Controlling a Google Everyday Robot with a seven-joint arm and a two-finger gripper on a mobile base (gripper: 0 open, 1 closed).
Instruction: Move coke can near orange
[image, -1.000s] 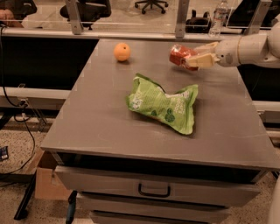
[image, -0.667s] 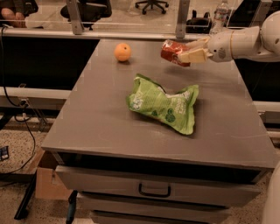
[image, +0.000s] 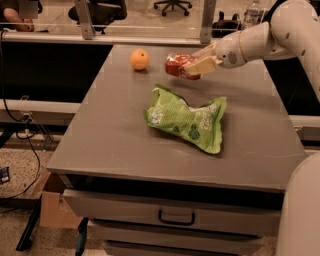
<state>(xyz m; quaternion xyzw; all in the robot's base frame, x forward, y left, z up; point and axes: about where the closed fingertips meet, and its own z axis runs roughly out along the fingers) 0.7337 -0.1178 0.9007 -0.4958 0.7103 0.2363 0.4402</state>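
The coke can (image: 178, 64), red with a silver end, lies on its side in my gripper (image: 197, 62), held just above the grey table (image: 115, 135) at the far middle. The gripper's cream fingers (image: 201, 65) are shut on the can; the white arm reaches in from the upper right. The orange (image: 139, 59) sits on the table at the far left, a short gap to the left of the can.
A crumpled green snack bag (image: 187, 117) lies in the middle of the table, in front of the can. Drawers with a handle (image: 176, 218) are under the front edge. A glass partition runs behind the table.
My gripper has carried the coke can leftward across the far side of the table, from the right part toward the orange. The orange and the green bag have not moved.
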